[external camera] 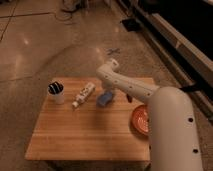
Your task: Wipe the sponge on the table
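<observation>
The small blue sponge [104,99] is held above the light wooden table [85,131], near the middle of its far half. My gripper [110,92] comes down onto the sponge's far right edge from the white arm that bends above it, and it is shut on the sponge. The fingertips are hidden behind the wrist and the sponge.
A white tube-like bottle [83,94] lies just left of the sponge. A white cup [56,93] with dark items stands at the far left corner. A red bowl [139,120] sits at the right edge, half hidden by my arm's white body.
</observation>
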Action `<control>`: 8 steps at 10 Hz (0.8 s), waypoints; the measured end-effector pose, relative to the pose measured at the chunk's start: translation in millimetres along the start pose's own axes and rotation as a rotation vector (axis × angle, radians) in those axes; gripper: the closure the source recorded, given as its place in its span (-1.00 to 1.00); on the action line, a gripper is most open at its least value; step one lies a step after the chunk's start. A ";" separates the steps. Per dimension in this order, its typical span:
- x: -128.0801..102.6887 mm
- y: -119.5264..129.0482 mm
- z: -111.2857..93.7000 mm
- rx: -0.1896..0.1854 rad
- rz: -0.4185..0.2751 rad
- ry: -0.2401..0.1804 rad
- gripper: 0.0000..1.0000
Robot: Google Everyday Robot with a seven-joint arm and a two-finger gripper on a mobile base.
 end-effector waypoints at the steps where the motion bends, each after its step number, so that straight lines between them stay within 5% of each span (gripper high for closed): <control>1: -10.2 -4.8 1.0 0.000 -0.028 -0.003 1.00; 5: -51.0 -2.6 8.9 -0.023 -0.151 -0.006 1.00; 8: -59.6 35.4 13.3 -0.063 -0.181 -0.002 1.00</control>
